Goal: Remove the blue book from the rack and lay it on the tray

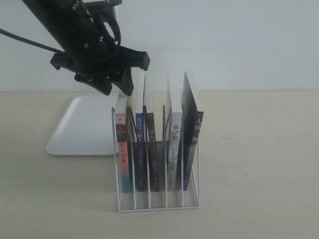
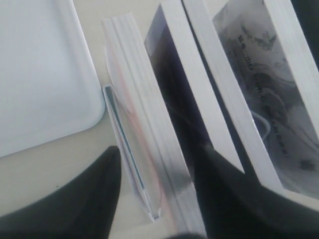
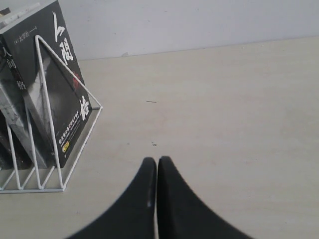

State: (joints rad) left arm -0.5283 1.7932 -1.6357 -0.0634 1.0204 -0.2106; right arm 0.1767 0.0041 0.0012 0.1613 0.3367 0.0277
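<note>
- Getting a clean pinch on the blue book (image 1: 140, 139) is the whole game here. It stands upright in the second slot from the left of the rack (image 1: 158, 206), squeezed between a pink-spined book (image 1: 122, 154) and another dark-spined book (image 1: 152, 149). Its top pokes up higher than the pink one's.
- Left pincer (image 1: 117, 89) hangs over the rack's left end, wide open, nothing in it. From its wrist view the fingers look to straddle the pink book's top edge rather than the blue one's. I'd nudge it over toward the blue book before closing.
- Then I'd grab only the blue book's top edge, one finger in the gap on each side. Pull straight up along the wire dividers so it doesn't drag a neighbour or tip the rack.
- Right pincer (image 3: 157, 164) is closed tight on nothing, hovering over bare desk (image 1: 259, 174) near the black book (image 1: 192, 134) end of the rack. Out of the way, which is fine.
- Tray (image 1: 79, 124) lies flat just beyond the rack's left end, so it's a short carry. Lay the book down flat inside the low rim.
- Surface is a plain pale desk, smooth-looking, with a white wall (image 1: 239, 45) behind.
</note>
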